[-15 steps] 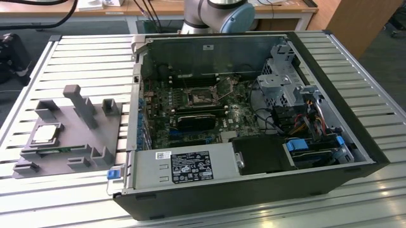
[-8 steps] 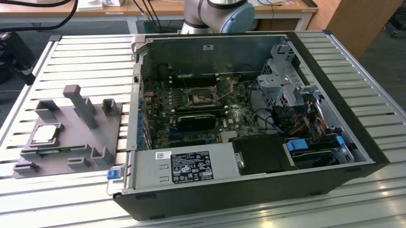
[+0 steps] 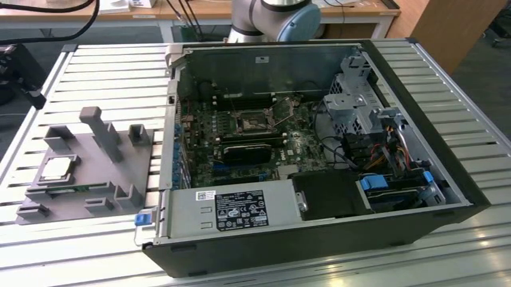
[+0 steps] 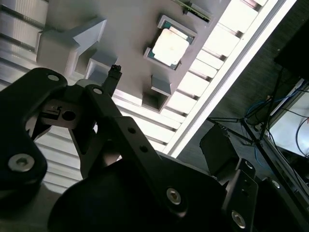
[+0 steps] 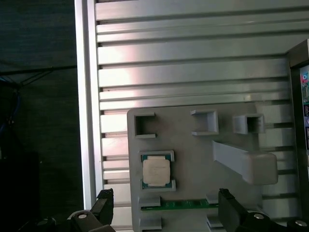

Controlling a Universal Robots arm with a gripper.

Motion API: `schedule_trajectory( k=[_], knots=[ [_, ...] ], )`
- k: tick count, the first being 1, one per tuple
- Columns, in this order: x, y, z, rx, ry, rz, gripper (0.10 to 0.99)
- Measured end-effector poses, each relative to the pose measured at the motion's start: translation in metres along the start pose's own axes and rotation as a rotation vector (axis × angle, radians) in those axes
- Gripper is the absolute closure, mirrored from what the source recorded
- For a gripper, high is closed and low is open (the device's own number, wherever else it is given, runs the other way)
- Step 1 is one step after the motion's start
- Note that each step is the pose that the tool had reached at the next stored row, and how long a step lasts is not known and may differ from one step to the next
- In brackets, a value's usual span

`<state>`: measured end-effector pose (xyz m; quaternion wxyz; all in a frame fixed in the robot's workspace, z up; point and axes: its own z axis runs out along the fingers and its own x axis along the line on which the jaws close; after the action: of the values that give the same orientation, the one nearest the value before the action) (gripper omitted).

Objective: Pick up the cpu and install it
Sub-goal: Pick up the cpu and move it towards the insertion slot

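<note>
Exterior view: I see the arm's base joint point(image 3: 276, 15) behind the open computer case point(image 3: 423, 119), cut off by the frame's upper edge. The cpu point(image 3: 57, 169) lies flat on the grey fixture point(image 3: 96, 173) on the slatted table point(image 3: 104, 78), at the exterior view's left, well apart from the case. The motherboard point(image 3: 239, 143) lies on the case floor. It carries a dark square socket point(image 3: 249, 121), detail too small to tell. The power supply point(image 3: 231, 209) runs along the near case wall. A tall post point(image 3: 100, 128) stands on the fixture beyond the cpu.

Second wrist view: black linkage point(image 4: 111, 145) is in the foreground, with one finger point(image 4: 114, 73) pointing toward the fixture point(image 4: 130, 29). I can't make out the other finger here. The cpu point(image 4: 170, 47) sits in its corner brackets, apart from the finger. Past the table's edge rail point(image 4: 223, 79) are dark floor and cables.

First wrist view: the gripper point(image 5: 165, 198) is spread wide and empty, both fingertips point(image 5: 105, 198) cut off by the frame edge. The cpu point(image 5: 156, 171) lies on the fixture point(image 5: 193, 154) beyond the line between the two tips, untouched. A green strip point(image 5: 181, 204) lies just beside the cpu, partly hidden by brackets. The slanted post point(image 5: 246, 162) is near one finger. The other finger is over bare slats between the fixture and the edge rail point(image 5: 87, 96). There are open slats beyond the fixture.
</note>
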<state>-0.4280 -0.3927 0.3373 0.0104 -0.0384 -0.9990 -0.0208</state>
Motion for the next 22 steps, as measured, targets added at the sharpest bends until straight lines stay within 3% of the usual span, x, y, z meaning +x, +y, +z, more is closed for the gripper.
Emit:
schedule_trajectory(
  k=[22],
  knots=[
    [-0.0003,-0.0005,0.0127,0.000,0.0001,0.000,0.149]
  ],
)
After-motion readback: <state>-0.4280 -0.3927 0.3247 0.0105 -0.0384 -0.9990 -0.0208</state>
